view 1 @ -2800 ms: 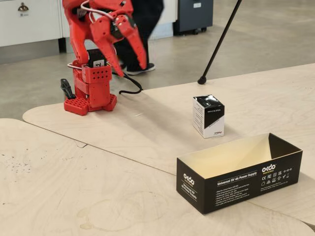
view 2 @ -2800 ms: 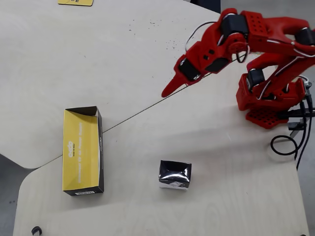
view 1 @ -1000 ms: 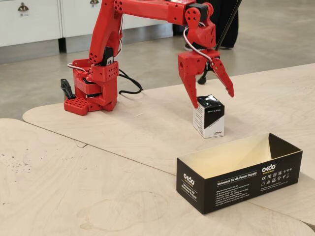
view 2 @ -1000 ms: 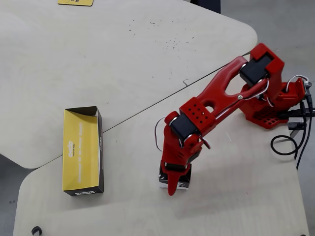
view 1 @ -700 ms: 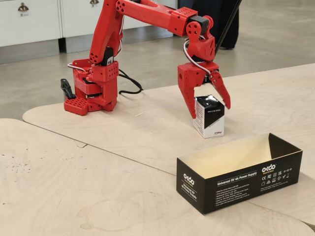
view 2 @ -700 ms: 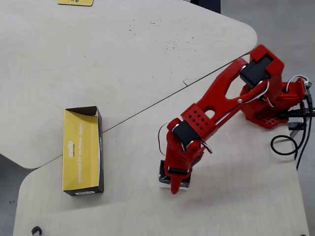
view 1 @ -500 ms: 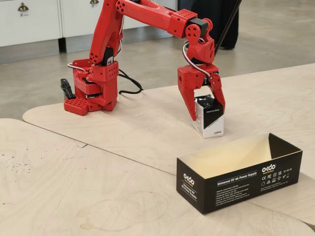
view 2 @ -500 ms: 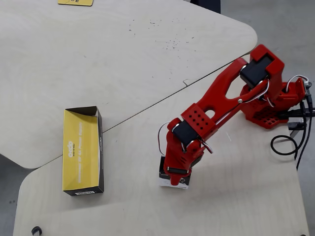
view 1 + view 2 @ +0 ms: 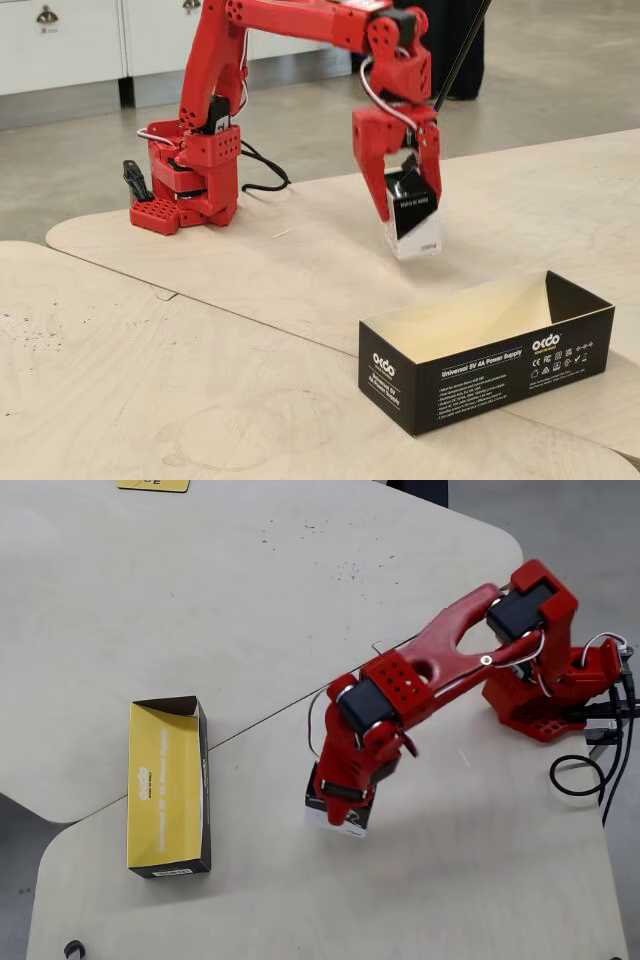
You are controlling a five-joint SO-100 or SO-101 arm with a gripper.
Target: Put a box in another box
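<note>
Claw [image 9: 412, 205], red plastic with two fingers, is clamped on the small glossy black-and-white cardboard cube box [image 9: 414, 218]; in the fixed view I read the cube as lifted clear of the table, its white lower corner hanging just above the wood, though contact at that corner cannot be fully ruled out. The overhead view shows the cube [image 9: 340, 815] mostly hidden under the wrist, only a white edge and a dark side peeking out. The long low black cardboard box with tan inside and white "Universal 5V 4A Power Supply" print [image 9: 490, 365] sits open-topped and empty, well apart from the cube, off to the left in the overhead view [image 9: 168, 785]. My judgement: pickup is done; carry across, positioning over the opening and release are all left. The pale plywood table [image 9: 200, 330] is made of rounded-edge panels butted together, with a seam running between arm and long box; the long box straddles a panel edge. Beyond it: grey concrete floor, white cabinets with dark handles, black cable by the red arm base [image 9: 190, 180].
</note>
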